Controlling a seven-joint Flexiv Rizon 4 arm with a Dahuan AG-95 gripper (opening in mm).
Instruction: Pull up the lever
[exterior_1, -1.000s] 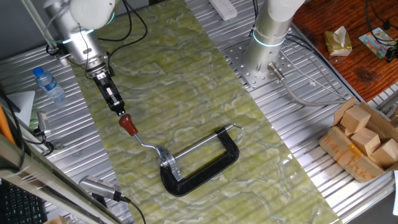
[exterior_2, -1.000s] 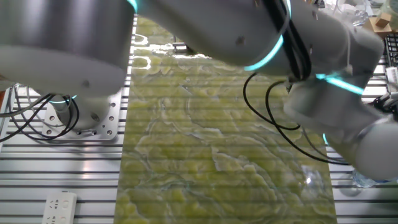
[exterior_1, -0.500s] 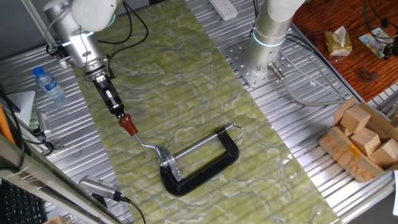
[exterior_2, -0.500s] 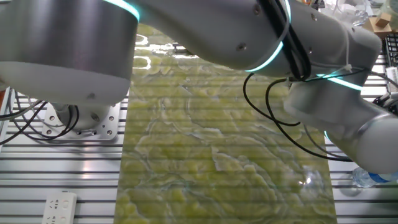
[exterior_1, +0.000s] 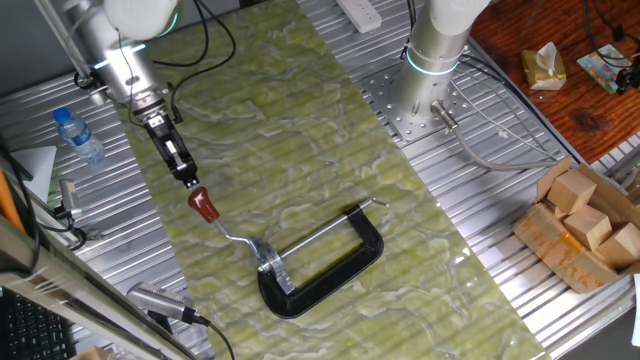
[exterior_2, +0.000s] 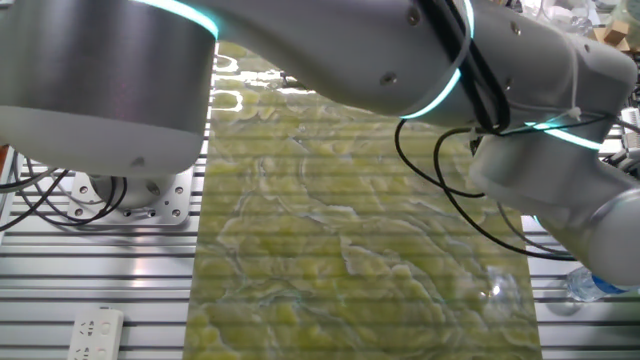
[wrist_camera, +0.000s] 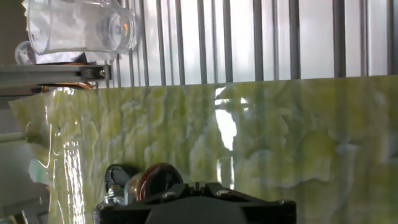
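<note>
Lever (exterior_1: 222, 226) tilted up off green marbled mat (exterior_1: 330, 160) over slatted counter (exterior_1: 480, 170), red-brown knob (exterior_1: 204, 205) at upper-left end, thin bent rod running down-right to silver bracket on black C-clamp (exterior_1: 320, 262). Pincer (exterior_1: 190, 182) angled down from upper left, tip touching or just above top of knob; from hand view, knob (wrist_camera: 160, 180) seen close under black pincer body, fingers hidden, so cannot tell whether closed on knob or merely beside it. Plastic water bottle (exterior_1: 76, 134) near counter's left edge, wooden blocks (exterior_1: 585, 215) at right; other fixed view mostly blocked by arm (exterior_2: 330, 50).
</note>
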